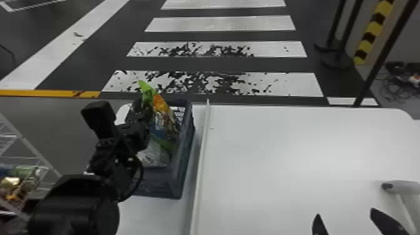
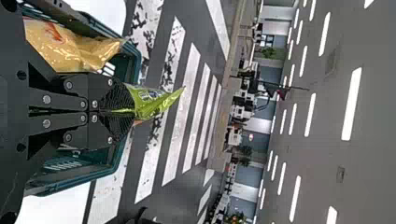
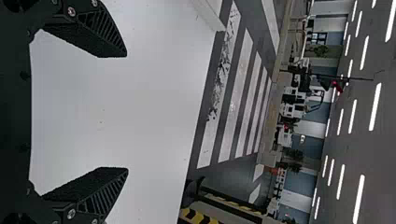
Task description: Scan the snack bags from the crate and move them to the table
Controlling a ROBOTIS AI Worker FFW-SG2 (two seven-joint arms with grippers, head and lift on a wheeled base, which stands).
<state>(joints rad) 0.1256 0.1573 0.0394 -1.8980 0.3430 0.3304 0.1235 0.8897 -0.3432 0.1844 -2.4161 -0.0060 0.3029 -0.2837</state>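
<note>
One crate (image 1: 182, 159), below the fingers of the left gripper (image 1: 141, 106). At least two snack bags: one green bag (image 2: 152, 102) between those fingers, one yellow bag (image 2: 70, 49) beside them; the crate's full count cannot be told. One white table (image 1: 275, 156) and one pale rail (image 1: 201, 150), the table beneath the right gripper's (image 1: 345, 211) fingers, the rail between both finger pairs. One wire rack (image 1: 34, 148), left of the left fingers.

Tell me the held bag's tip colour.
The tip is lime green, best in left wrist view.
</note>
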